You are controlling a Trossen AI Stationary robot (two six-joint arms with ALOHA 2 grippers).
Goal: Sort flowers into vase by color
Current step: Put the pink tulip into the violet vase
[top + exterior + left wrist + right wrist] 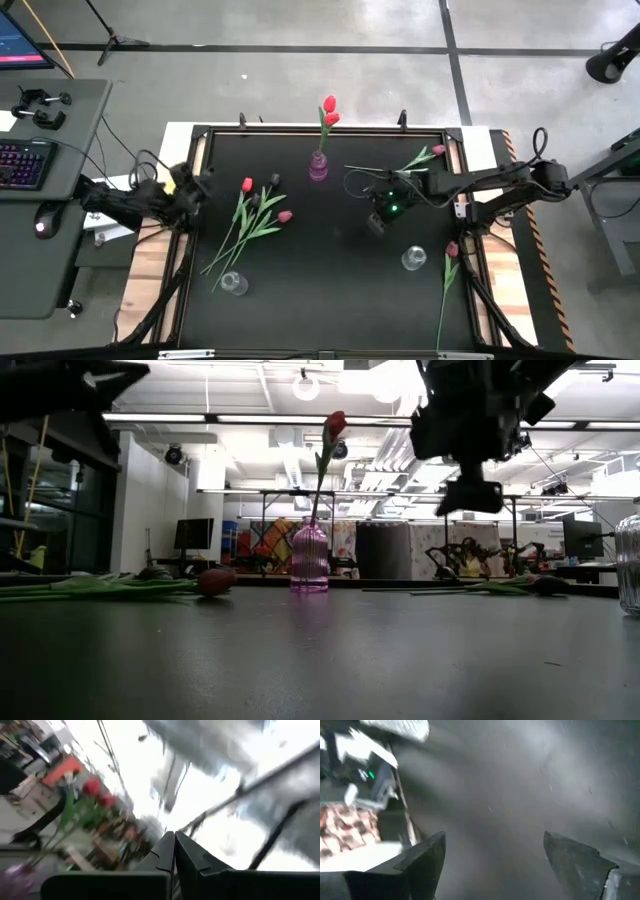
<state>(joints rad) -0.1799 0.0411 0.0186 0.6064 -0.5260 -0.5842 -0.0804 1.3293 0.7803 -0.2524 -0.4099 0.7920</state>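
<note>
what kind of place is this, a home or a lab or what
Most likely a robotics lab or workshop: a black work table on a taped concrete floor, a desk with a lit keyboard beside it, and open-ceiling strip lighting overhead.

1. The high view is evenly lit from above; the black table (330, 270) is shown matte, with little shadow.
2. In the low view, bright ceiling lamps (307, 387) are seen as glare, and the near tabletop is rendered dim and soft.
3. The left wrist view is heavily smeared and overexposed.
4. The right wrist view is dim and blurred.
</note>
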